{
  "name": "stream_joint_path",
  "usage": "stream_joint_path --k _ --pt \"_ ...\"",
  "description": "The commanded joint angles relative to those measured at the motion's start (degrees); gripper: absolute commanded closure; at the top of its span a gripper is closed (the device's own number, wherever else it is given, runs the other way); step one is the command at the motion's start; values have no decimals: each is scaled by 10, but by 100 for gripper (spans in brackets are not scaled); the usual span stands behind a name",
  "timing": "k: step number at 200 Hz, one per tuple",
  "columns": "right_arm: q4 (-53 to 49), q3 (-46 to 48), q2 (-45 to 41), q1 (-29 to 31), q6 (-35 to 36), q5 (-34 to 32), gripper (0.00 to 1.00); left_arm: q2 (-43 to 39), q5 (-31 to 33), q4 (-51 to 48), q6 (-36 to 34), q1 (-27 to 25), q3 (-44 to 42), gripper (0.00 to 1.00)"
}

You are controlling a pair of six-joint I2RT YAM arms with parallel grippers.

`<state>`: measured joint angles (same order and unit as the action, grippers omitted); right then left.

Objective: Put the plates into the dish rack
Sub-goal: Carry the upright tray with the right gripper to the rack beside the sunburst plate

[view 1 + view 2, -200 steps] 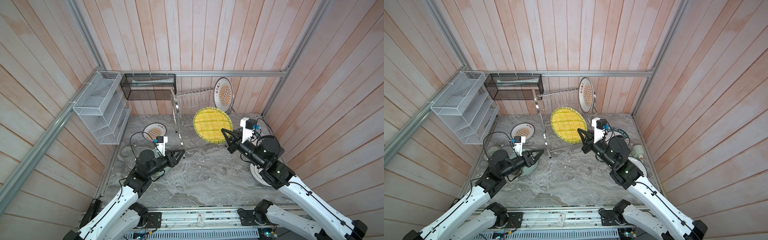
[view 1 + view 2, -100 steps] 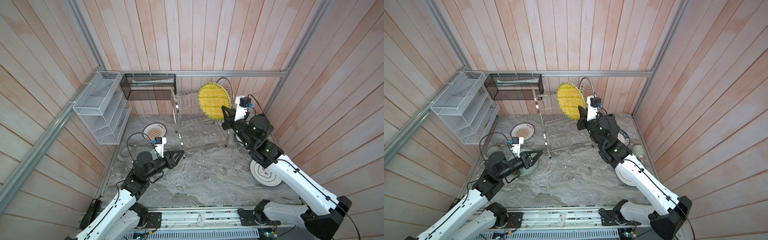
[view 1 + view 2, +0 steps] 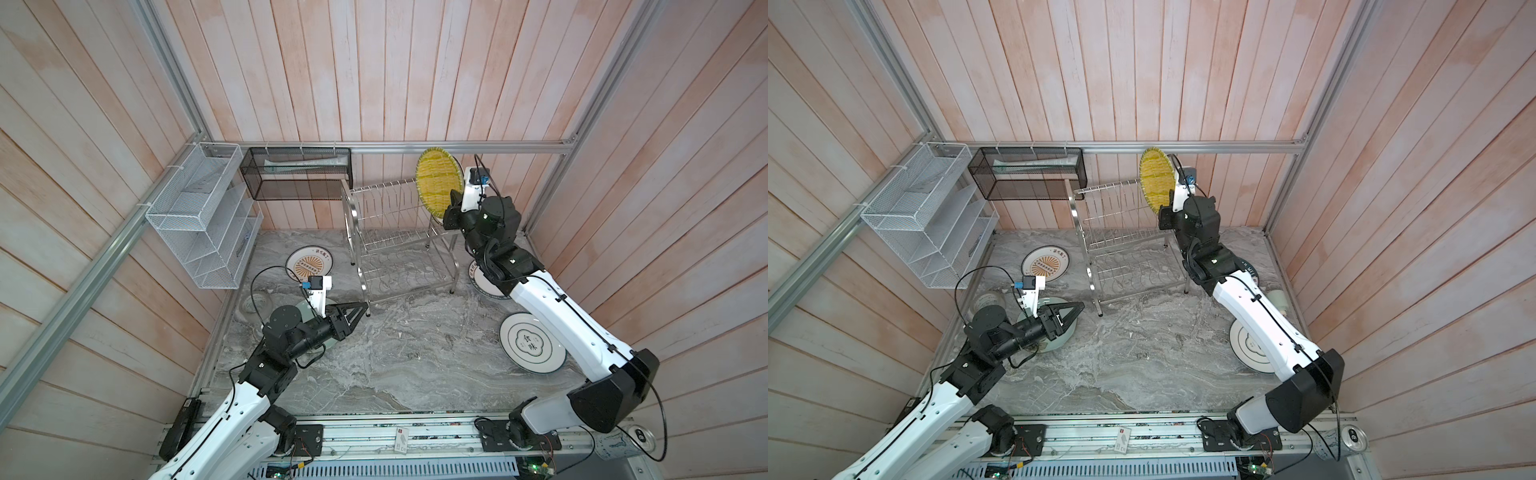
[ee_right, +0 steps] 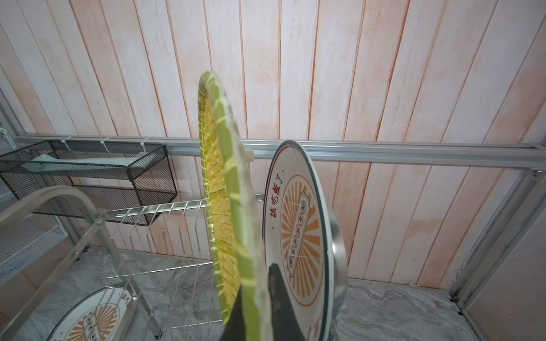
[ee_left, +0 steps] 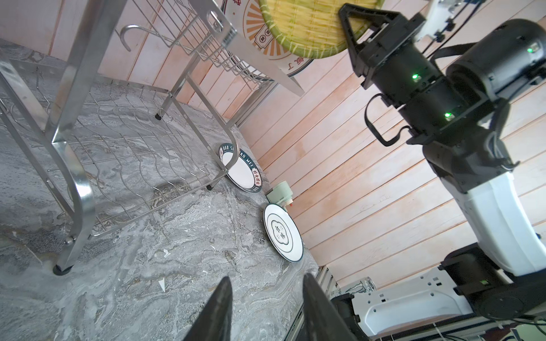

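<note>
My right gripper (image 3: 449, 204) (image 4: 257, 295) is shut on the lower rim of the yellow woven-look plate (image 3: 438, 183) (image 3: 1156, 183) (image 4: 224, 189). It holds the plate upright above the right end of the dish rack's (image 3: 399, 232) (image 3: 1125, 232) top tier. An orange sunburst plate (image 4: 298, 230) stands in the rack right beside it. A second sunburst plate (image 3: 309, 262) lies flat left of the rack. The lettered-rim plate (image 5: 240, 168) and the cloud plate (image 3: 532, 343) lie on the right. My left gripper (image 3: 365, 307) (image 5: 266, 280) hovers open and empty over the pale green plate (image 3: 1059, 338).
A white mesh organizer (image 3: 203, 216) and a black mesh basket (image 3: 297, 174) hang on the back-left walls. A grey tape roll (image 3: 255, 301) lies by the left wall. A pale green cup (image 5: 280, 192) sits at the right wall between the two plates.
My right arm has carried the yellow plate from low in front of the rack up and back over the top tier and turned it upright. The left arm has barely moved.
</note>
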<state>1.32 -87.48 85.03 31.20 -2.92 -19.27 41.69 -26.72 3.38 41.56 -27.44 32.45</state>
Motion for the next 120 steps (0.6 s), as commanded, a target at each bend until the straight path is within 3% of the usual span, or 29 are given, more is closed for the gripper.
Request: stream_joint_path --k 1,120 --pt "9 -29 13 -5 8 -17 100 -8 -6 -3 -10 -2 -13 59" --pt "0 -53 69 -7 19 -75 100 -17 3 -19 -20 -3 -12 59"
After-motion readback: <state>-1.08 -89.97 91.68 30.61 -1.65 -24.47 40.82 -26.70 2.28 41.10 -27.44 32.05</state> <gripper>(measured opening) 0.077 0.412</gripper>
